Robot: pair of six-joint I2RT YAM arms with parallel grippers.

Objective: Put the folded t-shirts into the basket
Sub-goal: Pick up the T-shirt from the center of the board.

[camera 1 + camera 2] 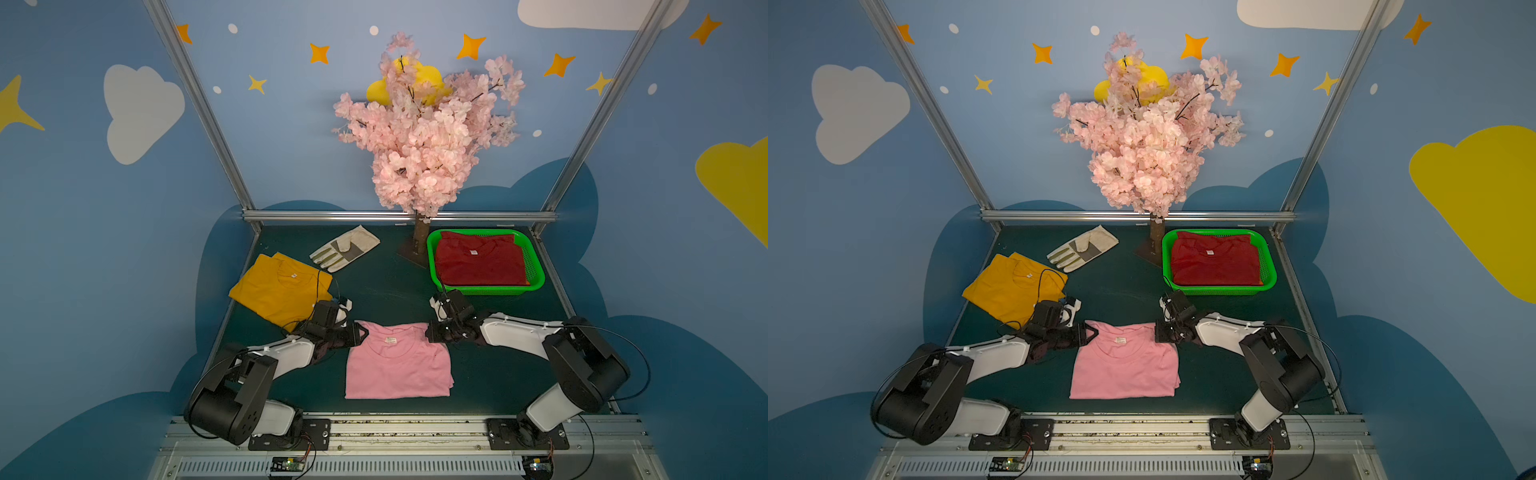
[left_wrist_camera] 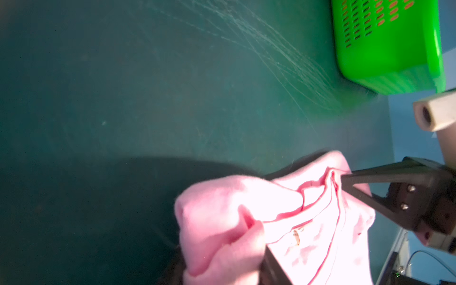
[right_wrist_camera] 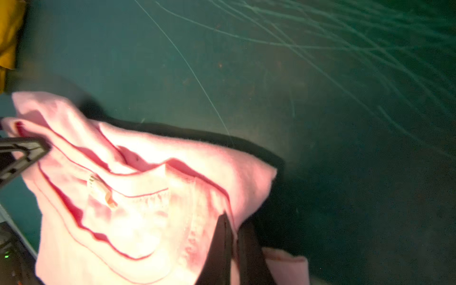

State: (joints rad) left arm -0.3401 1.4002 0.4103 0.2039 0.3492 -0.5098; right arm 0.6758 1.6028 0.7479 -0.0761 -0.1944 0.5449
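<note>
Right gripper (image 3: pixel 235 222): my fingers are pinched nearly together, with the far right corner of the pink t-shirt (image 1: pixel 397 365) caught between them. The cloth bunches up at the pinch.

Left gripper (image 1: pixel 365 332): at the far left corner of the same shirt. In the left wrist view both of my fingers (image 2: pixel 271 265) show, with pink cloth between them. The jaws look open around that corner.

Pink t-shirt: lies near the front middle of the table (image 1: pixel 395 291), neck label facing up. In both wrist views its far edge is raised, with a dark shadow on the mat beneath it. The near part lies flat in both top views.

Basket (image 1: pixel 534 262): far right of the table, well apart from the pink shirt. The dark red t-shirt (image 1: pixel 478 262) lies folded in it, label up. Orange cloth (image 2: pixel 392 11) shows through the slots in its wall.

Mustard t-shirt (image 1: pixel 278 291): folded on the left side, just behind my left wrist.

Glove (image 1: pixel 345 249): flat on the table, far left of centre, just beyond the mustard shirt.

Blossom tree (image 1: pixel 424 137): stands at the far edge, its trunk just left of the basket.
</note>
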